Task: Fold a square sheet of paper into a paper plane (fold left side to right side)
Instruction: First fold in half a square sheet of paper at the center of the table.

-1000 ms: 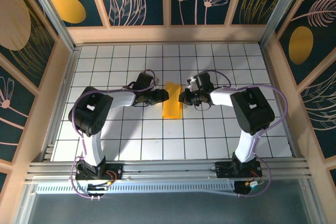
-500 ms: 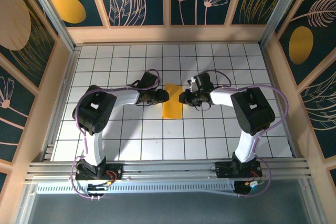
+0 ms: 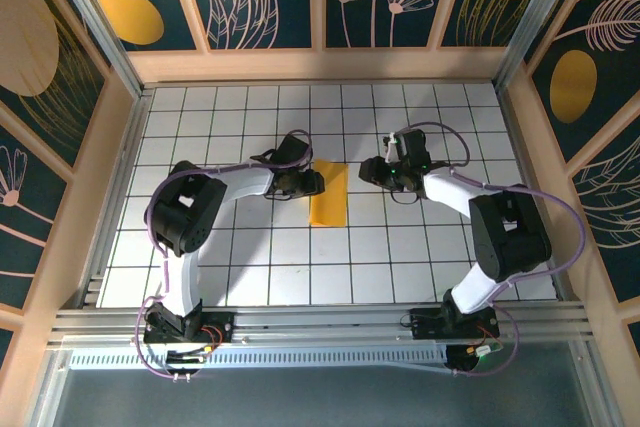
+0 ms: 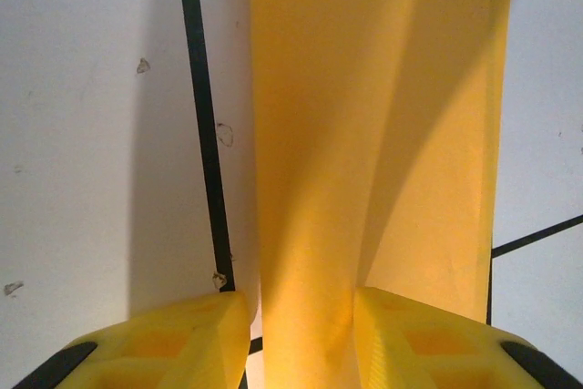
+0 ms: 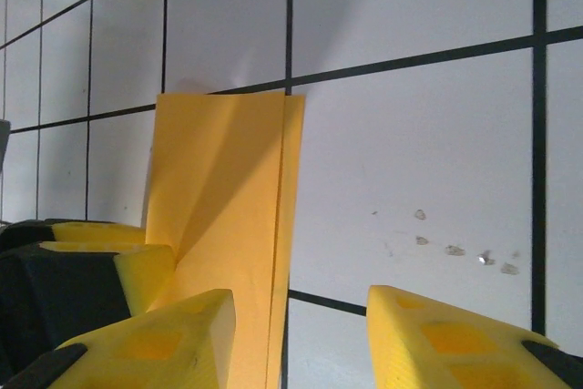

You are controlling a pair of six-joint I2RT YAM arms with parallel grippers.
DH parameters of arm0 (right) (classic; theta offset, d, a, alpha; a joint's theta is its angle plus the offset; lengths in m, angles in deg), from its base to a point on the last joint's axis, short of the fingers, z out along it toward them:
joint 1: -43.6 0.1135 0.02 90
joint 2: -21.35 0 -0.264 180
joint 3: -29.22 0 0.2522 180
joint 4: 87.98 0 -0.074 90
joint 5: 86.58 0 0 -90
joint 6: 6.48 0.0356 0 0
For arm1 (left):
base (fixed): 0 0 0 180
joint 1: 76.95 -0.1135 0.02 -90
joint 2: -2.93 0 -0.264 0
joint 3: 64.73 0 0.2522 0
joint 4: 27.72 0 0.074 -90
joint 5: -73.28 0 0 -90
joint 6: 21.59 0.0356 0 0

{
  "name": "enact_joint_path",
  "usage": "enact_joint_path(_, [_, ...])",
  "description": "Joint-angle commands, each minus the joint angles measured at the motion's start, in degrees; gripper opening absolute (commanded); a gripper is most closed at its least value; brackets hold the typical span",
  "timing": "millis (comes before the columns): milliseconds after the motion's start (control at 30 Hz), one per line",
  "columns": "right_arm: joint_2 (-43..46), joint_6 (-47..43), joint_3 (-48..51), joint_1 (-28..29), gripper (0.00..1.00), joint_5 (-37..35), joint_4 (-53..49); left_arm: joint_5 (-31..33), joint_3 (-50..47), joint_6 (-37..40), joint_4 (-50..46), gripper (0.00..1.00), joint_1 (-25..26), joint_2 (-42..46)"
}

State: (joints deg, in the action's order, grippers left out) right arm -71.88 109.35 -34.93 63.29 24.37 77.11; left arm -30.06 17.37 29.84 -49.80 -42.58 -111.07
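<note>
The left gripper (image 4: 301,348) is open over a thin yellow-orange sheet of paper (image 4: 364,134) that is folded into a narrow rectangle. The left part of the sheet lies low between its two blocky yellow fingers (image 4: 182,343) and fills most of the gap. Seen from above, the gripper meets the left long edge of the sheet, which lies about the middle of the white table surface with black grid lines (image 3: 250,267). Its long sides run from the near edge toward the far edge, slightly tilted. The right gripper (image 5: 301,343) has its yellow fingers spread, with bare surface and a strip of the sheet's edge showing between them – it grips nothing. In the overhead view it sits just right of the paper, apart from it. The right wrist view shows the sheet's layers slightly offset along the right edge, and its left side by the left gripper's finger.
</note>
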Motion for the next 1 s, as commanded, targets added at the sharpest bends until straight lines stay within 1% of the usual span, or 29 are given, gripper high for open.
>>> enact_joint_path(0, [1.3, -1.0, 1.2, -0.2, 0.43, -1.4, -1.4, 2.1, -0.4, 0.3, -1.3, 0.38, 1.8, -7.1])
enact_joint_path(600, [-0.3, -1.0, 1.5, -0.2, 0.43, 1.2, -0.5, 2.5, 2.2, 2.3, -3.2, 0.45, 3.1, -9.3])
enact_joint_path(967, [-0.8, -1.1, 1.5, 0.0, 0.43, 1.9, -0.5, 3.9, 2.7, 3.9, -4.7, 0.45, 3.0, -9.5])
